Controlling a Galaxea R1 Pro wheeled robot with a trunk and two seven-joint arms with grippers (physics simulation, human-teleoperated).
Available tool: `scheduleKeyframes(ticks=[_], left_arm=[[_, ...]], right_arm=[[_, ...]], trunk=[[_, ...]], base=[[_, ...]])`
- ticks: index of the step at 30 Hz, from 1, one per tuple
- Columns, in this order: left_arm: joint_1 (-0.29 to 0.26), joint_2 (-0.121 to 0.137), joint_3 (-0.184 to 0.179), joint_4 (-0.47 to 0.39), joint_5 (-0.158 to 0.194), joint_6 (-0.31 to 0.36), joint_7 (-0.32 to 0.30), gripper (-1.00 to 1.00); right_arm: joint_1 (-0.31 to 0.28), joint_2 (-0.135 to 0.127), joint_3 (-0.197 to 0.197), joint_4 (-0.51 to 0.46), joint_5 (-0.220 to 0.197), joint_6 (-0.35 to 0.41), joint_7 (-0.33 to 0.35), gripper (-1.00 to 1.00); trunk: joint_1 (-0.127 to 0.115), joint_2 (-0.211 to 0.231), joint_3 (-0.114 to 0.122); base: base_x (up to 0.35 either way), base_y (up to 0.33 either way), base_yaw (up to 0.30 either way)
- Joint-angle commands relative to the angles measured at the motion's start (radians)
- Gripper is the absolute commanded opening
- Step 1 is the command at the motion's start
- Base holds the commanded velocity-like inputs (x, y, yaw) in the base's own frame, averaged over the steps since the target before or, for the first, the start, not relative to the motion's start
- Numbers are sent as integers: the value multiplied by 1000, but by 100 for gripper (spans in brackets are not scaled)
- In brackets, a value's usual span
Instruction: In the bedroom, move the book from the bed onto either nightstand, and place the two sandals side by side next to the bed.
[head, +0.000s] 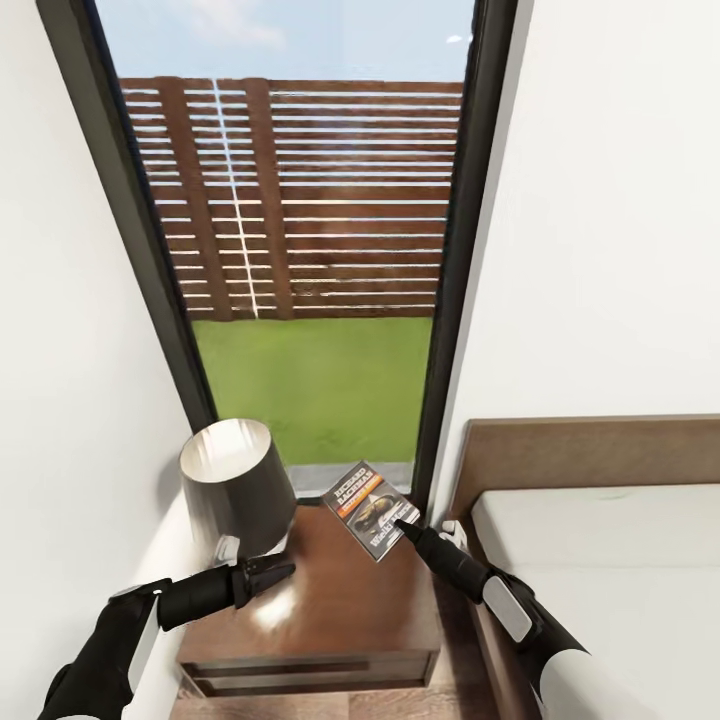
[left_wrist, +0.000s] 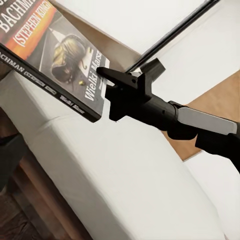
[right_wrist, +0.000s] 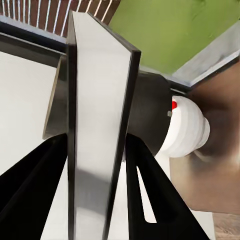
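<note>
1. The bed (head: 600, 560) lies at the right, its mattress bare.
2. The nightstand (head: 330, 610) carries a lamp (head: 235, 485), leaving free wood beside it.
3. The book (head: 372, 508) hangs tilted above that free spot.
4. The right hand (head: 408, 528) pinches its lower edge; the left hand (head: 283, 570) idles nearby, its opening unclear.

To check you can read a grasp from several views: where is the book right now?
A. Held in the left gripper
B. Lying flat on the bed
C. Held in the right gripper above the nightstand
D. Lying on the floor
C: the right gripper is shut on the book, holding it above the nightstand beside the lamp; the right wrist view shows a finger on each side of it.
</note>
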Motion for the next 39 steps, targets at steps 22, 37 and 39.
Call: scheduleKeyframes(ticks=[22,37,39], left_arm=[[0,-1,3,0,0,12,-5,100],[0,-1,1,0,0,12,-5,100],[1,-1,1,0,0,12,-5,100]], right_arm=[[-1,0,2,-1,-11,9,-1,-100],[-1,0,3,-1,-12,9,-1,-100],[-1,0,3,-1,-13,10,-1,-100]], trunk=[[5,-8,-5],[62,-113,-52],[70,-127,-58]], base=[[75,0,0],[0,0,0],[0,0,0]])
